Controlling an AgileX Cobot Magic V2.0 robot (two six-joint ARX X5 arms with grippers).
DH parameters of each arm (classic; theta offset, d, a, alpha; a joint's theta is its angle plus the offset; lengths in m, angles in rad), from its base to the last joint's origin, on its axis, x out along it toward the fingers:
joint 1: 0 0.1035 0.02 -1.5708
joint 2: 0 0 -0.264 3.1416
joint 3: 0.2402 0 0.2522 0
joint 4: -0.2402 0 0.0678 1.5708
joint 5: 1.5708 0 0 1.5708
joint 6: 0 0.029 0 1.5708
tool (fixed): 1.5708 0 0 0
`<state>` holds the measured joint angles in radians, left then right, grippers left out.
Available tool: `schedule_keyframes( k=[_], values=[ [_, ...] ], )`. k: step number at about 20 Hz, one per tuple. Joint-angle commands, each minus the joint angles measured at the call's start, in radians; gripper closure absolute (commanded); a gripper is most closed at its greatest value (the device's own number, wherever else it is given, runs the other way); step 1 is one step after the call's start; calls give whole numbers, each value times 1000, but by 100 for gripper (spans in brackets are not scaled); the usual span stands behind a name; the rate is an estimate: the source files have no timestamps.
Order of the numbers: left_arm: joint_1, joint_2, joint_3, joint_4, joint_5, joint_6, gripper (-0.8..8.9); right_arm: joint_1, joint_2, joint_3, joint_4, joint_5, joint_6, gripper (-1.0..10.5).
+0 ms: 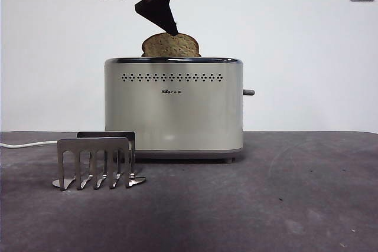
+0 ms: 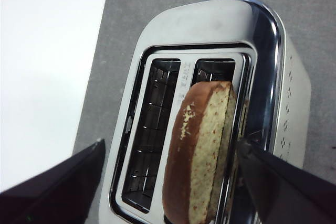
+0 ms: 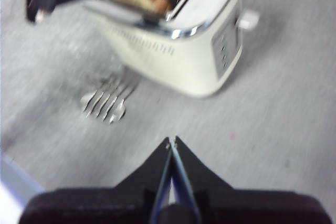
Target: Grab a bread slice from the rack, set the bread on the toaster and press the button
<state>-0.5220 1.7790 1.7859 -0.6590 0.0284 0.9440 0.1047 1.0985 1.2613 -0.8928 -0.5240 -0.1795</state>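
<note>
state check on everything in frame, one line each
slice of bread: standing in one toaster slot, top poking out
toaster: upright, other slot empty
button: up, not pressed
rack: empty
left end effector: open, straddling the bread
right end effector: shut, away from the toaster

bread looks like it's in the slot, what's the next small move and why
Probably lift the left gripper clear. Its jaws stand open on either side of the bread, which already sits in a slot of the toaster with its top sticking out. The lever is still unpressed, and the shut right gripper hangs away from it.
</note>
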Motion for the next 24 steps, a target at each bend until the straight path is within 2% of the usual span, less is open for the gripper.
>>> schedule_keyframes(
  k=[1, 5, 8, 10, 12, 16, 24],
  values=[
    [0, -6, 3, 8, -3, -89, 400, 2, 56, 2, 104, -2, 39, 958],
    [-3, -68, 4, 6, -4, -217, 400, 2, 188, 2, 356, -8, 141, 958],
    [-8, -156, 4, -13, -2, -379, 400, 2, 333, 2, 561, -115, 256, 958],
    [-11, -221, 4, -43, 5, -489, 400, 2, 433, 2, 679, -133, 324, 958],
    [-21, -284, 4, -77, 5, -549, 400, 2, 530, 3, 780, -137, 380, 959],
    [-25, -393, 4, -138, 6, -639, 401, 2, 678, 4, 947, -192, 481, 959],
    [-29, -457, 4, -200, 6, -688, 401, 2, 790, 23, 1044, -204, 531, 959]
  ],
)
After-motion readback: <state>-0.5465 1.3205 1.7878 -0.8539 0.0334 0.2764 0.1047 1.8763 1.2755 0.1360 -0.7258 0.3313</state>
